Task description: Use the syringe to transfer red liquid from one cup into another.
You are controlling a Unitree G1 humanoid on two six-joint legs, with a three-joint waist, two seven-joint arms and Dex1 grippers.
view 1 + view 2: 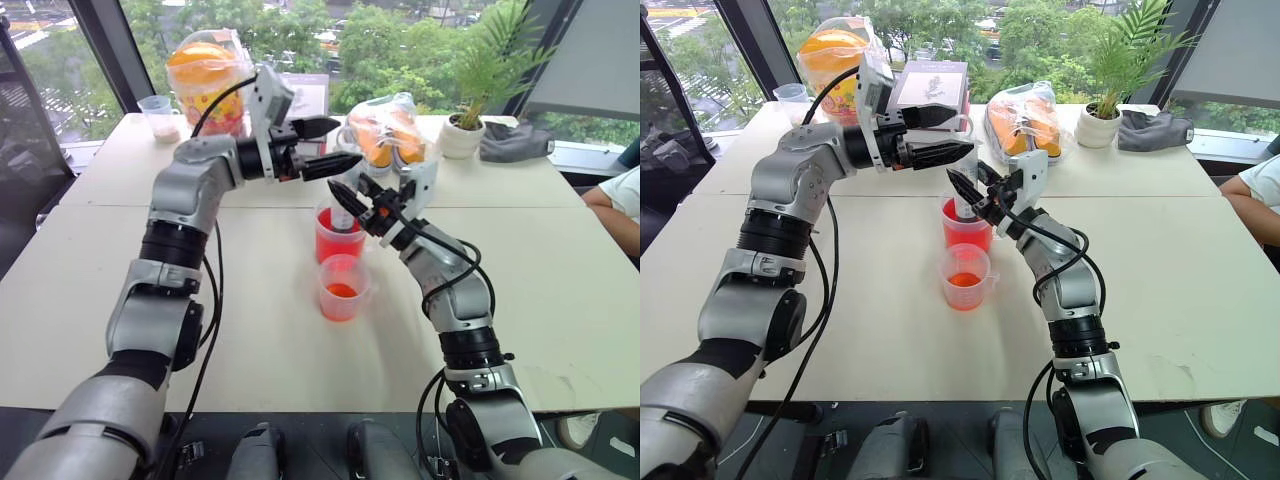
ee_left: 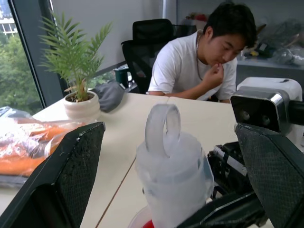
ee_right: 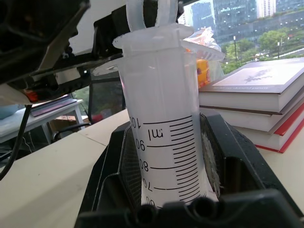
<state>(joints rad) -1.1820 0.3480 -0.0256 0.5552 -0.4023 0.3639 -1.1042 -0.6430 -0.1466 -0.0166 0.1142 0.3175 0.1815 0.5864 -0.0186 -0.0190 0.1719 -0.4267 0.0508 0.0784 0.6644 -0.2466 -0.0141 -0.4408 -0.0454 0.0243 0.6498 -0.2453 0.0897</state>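
Observation:
The syringe stands upright with its lower end in the larger cup, which is red with liquid over most of its height. My right gripper is shut on the syringe barrel, seen close up between its fingers. My left gripper is open and points sideways just above the right one. In the left wrist view the plunger's ring shows between its spread fingers, apart from both. The smaller cup stands just in front and holds a shallow layer of red liquid.
Two clear bags of orange goods lie at the table's back, with a stack of books, a potted plant, a grey cloth and a small cup with whitish contents. A person sits at the right edge.

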